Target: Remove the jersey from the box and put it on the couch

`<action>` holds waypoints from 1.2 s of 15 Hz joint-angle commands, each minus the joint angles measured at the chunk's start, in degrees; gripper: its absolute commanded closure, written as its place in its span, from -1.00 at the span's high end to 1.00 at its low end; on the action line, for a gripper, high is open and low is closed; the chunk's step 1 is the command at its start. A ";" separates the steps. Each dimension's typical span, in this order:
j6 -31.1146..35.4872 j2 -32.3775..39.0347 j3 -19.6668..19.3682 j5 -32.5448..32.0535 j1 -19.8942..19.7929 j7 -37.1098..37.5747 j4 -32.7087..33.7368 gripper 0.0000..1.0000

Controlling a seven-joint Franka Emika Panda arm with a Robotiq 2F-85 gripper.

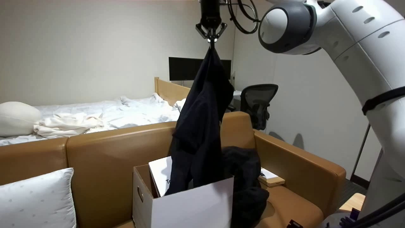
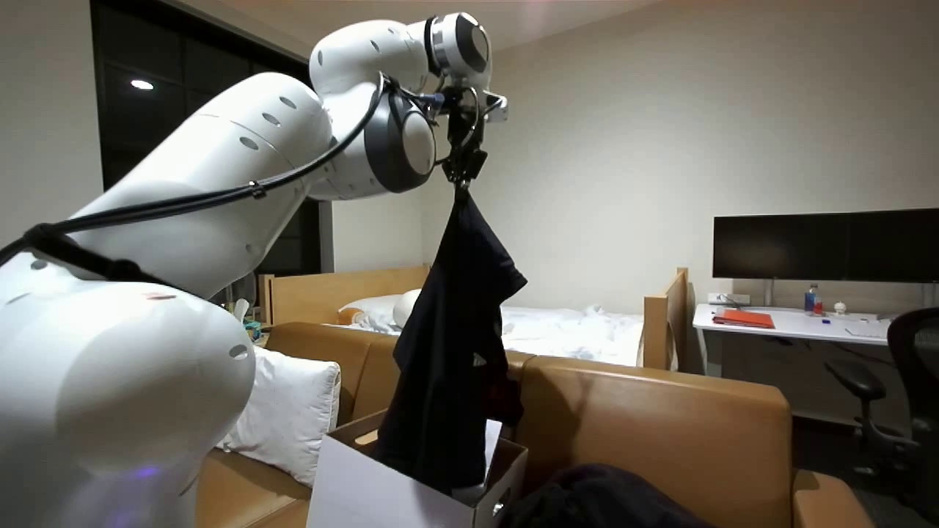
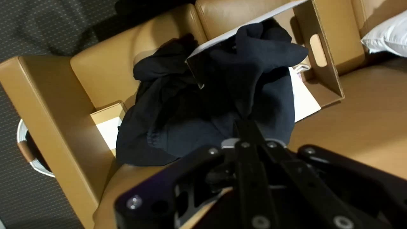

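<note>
Upper centre of frame: Robotiq gripper [image 1: 211,40] pinched tight on black jersey [image 1: 201,117], which hangs mid-frame, lower end inside white cardboard box [image 1: 193,207], bottom centre. I judge grasp done, lift partial; full removal and laying on tan leather couch [image 1: 117,148] remain.

one hand [image 1: 212,41], one large box [image 1: 193,207], one couch [image 1: 117,147]

A black gripper [image 1: 211,41] pinches a dark jersey [image 1: 196,133], which hangs into a white box [image 1: 193,207] set on a tan couch [image 1: 117,152] between 1 white pillow [image 1: 39,199] and 1 heap of black cloth [image 1: 248,199].
</note>
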 commanded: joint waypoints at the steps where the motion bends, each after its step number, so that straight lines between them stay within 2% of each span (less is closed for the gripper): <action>1: 1.04 -5.63 -0.51 1.59 -3.11 6.70 0.03 -0.99; 5: 1.47 -10.52 -1.15 2.41 -8.59 11.16 0.09 -0.99; 11: 3.43 -14.10 -2.37 7.11 -22.44 14.63 -0.46 -0.99; 14: 6.54 -14.03 -3.50 9.27 -29.12 16.54 -1.37 -0.99; 18: 11.81 -13.43 -5.14 10.23 -35.20 20.80 -2.92 -0.99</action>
